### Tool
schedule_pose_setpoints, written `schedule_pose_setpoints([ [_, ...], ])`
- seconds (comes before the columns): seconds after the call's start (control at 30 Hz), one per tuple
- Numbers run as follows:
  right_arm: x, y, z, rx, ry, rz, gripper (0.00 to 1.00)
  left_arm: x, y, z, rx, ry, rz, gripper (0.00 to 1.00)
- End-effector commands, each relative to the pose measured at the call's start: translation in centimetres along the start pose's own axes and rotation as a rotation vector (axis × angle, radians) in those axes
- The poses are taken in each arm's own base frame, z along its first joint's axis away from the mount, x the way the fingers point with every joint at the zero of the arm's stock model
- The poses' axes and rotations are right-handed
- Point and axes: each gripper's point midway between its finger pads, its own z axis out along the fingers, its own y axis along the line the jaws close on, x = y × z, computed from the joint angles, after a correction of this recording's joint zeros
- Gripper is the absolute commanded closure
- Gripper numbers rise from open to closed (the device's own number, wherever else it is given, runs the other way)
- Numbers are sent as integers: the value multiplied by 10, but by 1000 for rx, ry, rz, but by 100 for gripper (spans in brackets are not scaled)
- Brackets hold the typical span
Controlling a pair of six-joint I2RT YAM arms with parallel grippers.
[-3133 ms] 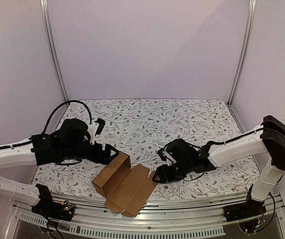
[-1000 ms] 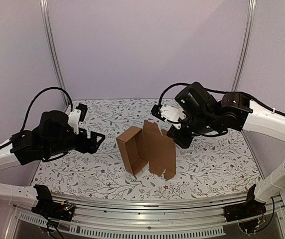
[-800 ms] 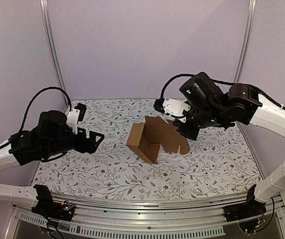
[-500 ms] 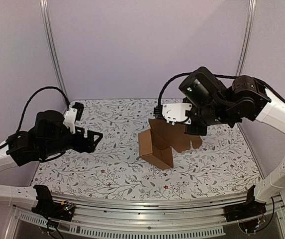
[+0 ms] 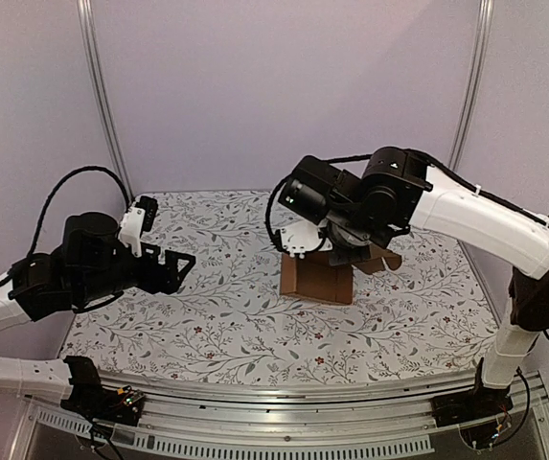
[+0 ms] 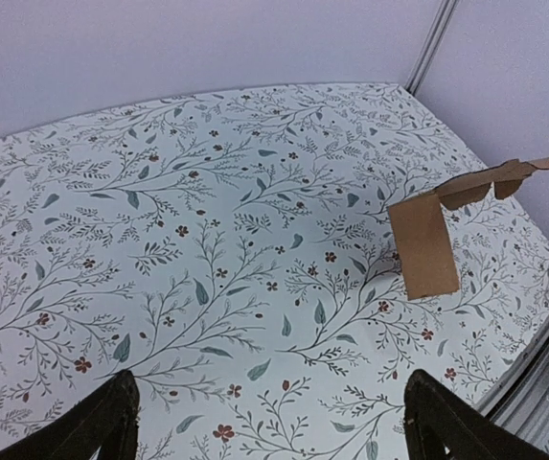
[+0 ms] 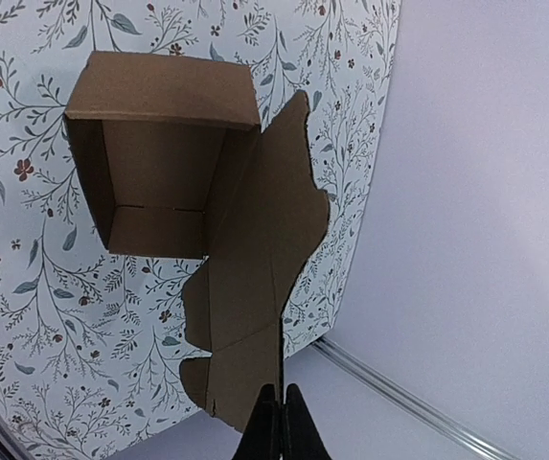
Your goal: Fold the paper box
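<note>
Right tool [image 7: 282,422], clenched on the lid flap [image 7: 255,316], has pulled it up, the paper box [image 5: 317,278] on the table [image 5: 207,326] near centre. Left tool [image 6: 269,393] hangs released at 9 o'clock; lid-closing likely next.

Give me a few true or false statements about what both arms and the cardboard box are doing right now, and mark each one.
1. The right end effector pinches a flap of the paper box. True.
2. The left end effector is shut on the box. False: it is open, holds nothing, and hovers apart from the box.
3. The box is a completely flat sheet. False: part of it is folded up into an open tray with raised walls.
4. The table has a floral-patterned surface. True.
</note>
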Motion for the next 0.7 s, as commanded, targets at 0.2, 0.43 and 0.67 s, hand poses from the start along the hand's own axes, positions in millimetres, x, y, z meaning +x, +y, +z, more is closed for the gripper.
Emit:
schedule_pose_setpoints([
  [0.2, -9, 37, 32, -138, 136, -212, 100, 8, 10, 0, -34, 16, 9, 6],
  [0.43, -30, 43, 46, -161, 126, -227, 94, 10, 11, 2, -41, 21, 9, 6],
  [0.67, -45, 42, 45, -143, 83, -217, 67, 9, 9, 5, -42, 27, 13, 6],
])
